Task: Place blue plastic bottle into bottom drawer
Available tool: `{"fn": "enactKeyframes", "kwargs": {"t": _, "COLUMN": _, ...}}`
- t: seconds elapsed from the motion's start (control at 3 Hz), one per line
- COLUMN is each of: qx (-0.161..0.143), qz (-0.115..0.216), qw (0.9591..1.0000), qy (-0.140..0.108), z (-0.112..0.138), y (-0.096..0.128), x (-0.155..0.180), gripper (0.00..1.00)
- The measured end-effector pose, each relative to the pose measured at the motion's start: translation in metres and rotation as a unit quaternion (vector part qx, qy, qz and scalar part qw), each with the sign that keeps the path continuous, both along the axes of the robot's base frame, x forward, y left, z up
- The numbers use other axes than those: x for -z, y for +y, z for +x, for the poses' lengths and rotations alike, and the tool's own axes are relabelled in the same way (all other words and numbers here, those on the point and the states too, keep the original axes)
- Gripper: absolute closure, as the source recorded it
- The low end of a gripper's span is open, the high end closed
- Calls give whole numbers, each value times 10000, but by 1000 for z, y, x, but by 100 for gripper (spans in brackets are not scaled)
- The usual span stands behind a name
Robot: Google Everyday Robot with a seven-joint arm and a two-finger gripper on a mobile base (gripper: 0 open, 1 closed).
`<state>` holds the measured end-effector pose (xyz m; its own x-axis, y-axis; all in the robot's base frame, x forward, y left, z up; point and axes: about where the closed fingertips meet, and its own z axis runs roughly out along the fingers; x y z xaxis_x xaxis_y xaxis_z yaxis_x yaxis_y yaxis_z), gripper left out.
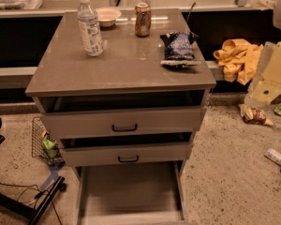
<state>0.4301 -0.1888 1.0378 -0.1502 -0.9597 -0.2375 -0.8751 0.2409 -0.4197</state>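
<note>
Camera view, nearest first. Low down and well to the left of the pincer, the bottom drawer stands pulled out, and nothing shows on its flat floor. Above it the two upper drawers sit slightly ajar, their insides dark. Farther left on the floor, a wire basket holds something green.

The pincer hangs at the right edge, beside the bench and apart from everything on it. Whether it is open or closed I cannot tell.

Farthest from it, the blue plastic bottle stands upright at the bench's back left, near a small bowl whose contents are hidden. A can and a snack bag lie between bottle and pincer.

The bottle appears not yet grasped, so reaching is the step in hand. The next move calls for passing over the bag and can, then closing on the bottle's body without tipping it.
</note>
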Motion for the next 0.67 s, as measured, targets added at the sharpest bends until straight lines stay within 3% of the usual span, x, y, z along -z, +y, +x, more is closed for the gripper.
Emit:
{"fn": "enactKeyframes", "kwargs": {"t": 0.33, "qx": 0, "qz": 0, "qw": 10000, "qy": -1, "z": 0, "y": 0, "x": 0, "gripper": 0}}
{"fn": "enactKeyframes", "kwargs": {"t": 0.67, "qx": -140, "qz": 284, "qw": 9990, "qy": -306, "z": 25, "y": 14, "x": -9, "gripper": 0}}
